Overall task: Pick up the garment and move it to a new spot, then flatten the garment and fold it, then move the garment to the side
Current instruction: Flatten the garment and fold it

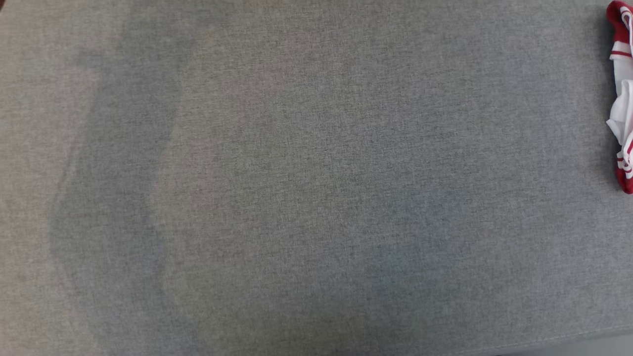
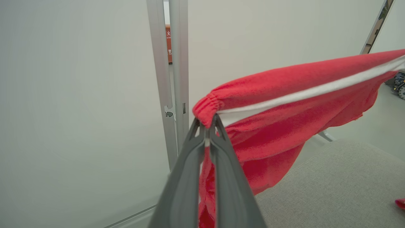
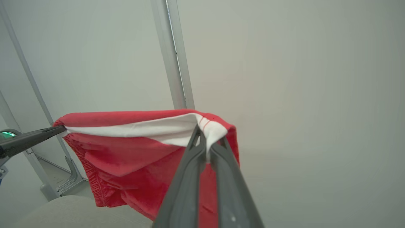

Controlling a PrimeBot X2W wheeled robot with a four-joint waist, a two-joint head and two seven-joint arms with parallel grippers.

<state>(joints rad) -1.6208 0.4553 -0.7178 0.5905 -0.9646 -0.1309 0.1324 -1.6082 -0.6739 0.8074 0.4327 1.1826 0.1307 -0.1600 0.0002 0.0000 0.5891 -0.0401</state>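
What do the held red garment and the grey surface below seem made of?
Red garment with white band: soft matte knit cloth, perhaps a cotton blend; it drapes, with a gathered, elastic-looking edge.
Grey flat surface: matte woven fabric, upholstery-like; a fine heathered weave shows.

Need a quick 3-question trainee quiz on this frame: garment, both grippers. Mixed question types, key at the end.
1. True or false: the red garment lies flat on the grey surface.
2. Pick one. The left gripper is: A) open above the cloth; B) shut on the garment's gathered red edge; C) shut on nothing.
3. Fill the gap: the right gripper pinches the garment at its ____-coloured band.

Key: 1 false, it hangs stretched between the two grippers; 2 B; 3 white.
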